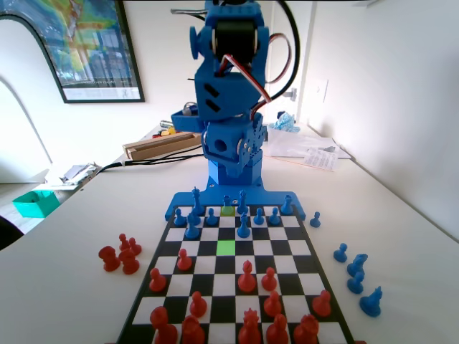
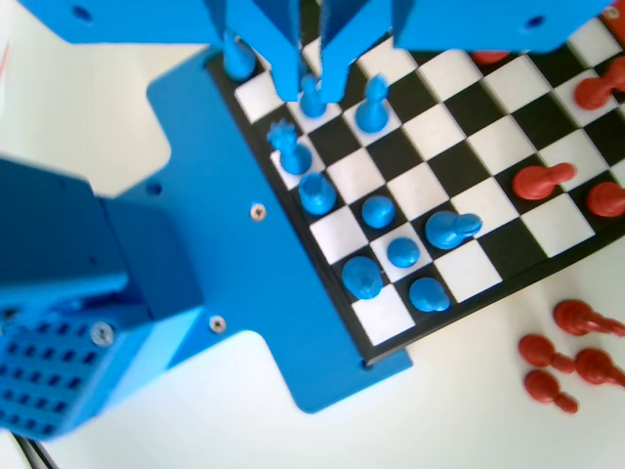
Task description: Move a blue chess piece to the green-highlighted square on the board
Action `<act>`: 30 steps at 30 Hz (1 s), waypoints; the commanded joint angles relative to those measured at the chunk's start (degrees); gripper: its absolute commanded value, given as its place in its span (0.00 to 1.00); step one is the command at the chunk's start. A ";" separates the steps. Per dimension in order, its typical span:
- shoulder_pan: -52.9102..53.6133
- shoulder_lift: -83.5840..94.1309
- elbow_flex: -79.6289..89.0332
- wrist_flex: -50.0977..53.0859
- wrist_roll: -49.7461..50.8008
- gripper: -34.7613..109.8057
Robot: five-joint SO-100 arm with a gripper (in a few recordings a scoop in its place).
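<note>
Hanging from the top edge of the wrist view, my gripper [image 2: 311, 88] has its two blue jaws set apart with a narrow gap, and a small blue pawn [image 2: 311, 96] stands upright in that gap. I cannot tell whether the jaws already touch it; they look slightly parted around its round head, so I judge them open and not yet gripping.

In the fixed view the same pawn [image 1: 227, 200] sits at the far end of the board [image 1: 188, 287], close to my base, in the second row, two columns to the right of a duller yellow-green square [image 1: 228, 211]. Taller blue pieces stand just beside it on both sides, one of them with a pointed top [image 2: 371, 103] to the right in the wrist view.

The bright green square [image 1: 226, 248] lies nearer the fixed camera, in the same column, with two squares between it and the duller one. It is bare. Red pawns [image 1: 247, 276] stand beyond it toward the camera.

I judge the pawn to be light, hard plastic, stiff and smooth, so it could slip or tip. The best hold looks to be on the narrow neck under the head, jaws squarely either side, and a straight lift would keep it from brushing its neighbours.
</note>
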 commanded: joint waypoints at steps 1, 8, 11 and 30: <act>0.00 5.89 1.23 0.18 -5.01 0.32; 1.67 10.55 3.52 -1.76 -8.70 0.33; 3.25 12.04 5.27 -2.72 -10.28 0.33; 6.15 11.69 19.07 -18.90 -12.22 0.33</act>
